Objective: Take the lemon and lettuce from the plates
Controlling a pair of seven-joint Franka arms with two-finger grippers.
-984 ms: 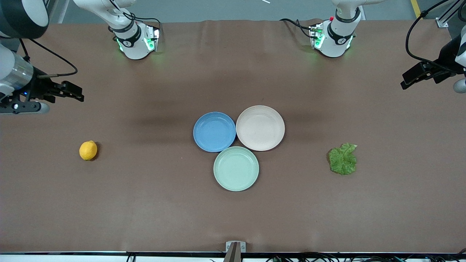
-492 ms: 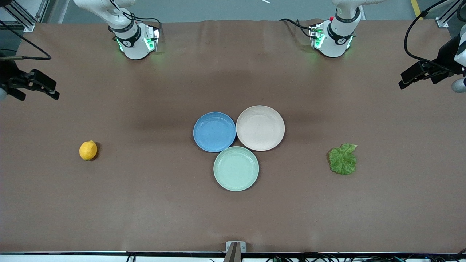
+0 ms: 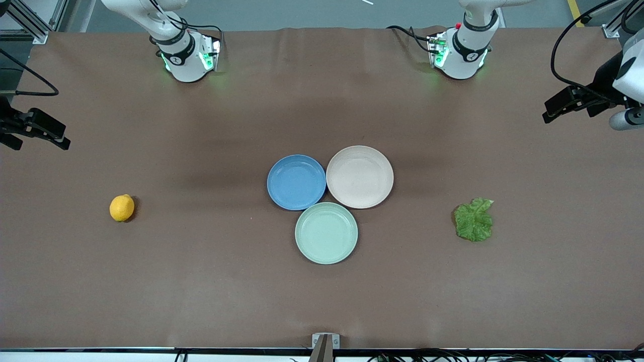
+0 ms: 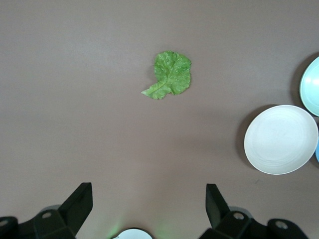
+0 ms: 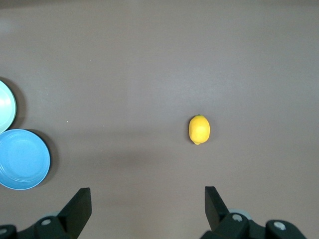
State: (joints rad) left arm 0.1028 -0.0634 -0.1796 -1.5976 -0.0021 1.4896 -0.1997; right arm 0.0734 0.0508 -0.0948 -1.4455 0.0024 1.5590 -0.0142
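**Produce off the plates, both arms high at the ends**

Lemon [image 3: 122,207] lies on my worktop [image 3: 201,281] toward the right arm's end; lettuce [image 3: 473,219] toward the left's. Blue plate [image 3: 296,182] and cream plate [image 3: 359,176] look bare. Left gripper [image 4: 149,199] and right gripper [image 5: 147,199] hang spread wide, holding nothing.

Lettuce [image 4: 171,74] on bare table [image 4: 89,139], well apart from beige plate [image 4: 281,139]

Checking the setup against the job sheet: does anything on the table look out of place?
Yes. The lemon and the lettuce lie on the bare table, not on plates. The blue plate, cream plate and mint plate hold nothing. The left gripper and right gripper, jaws open, hang at the table's ends.
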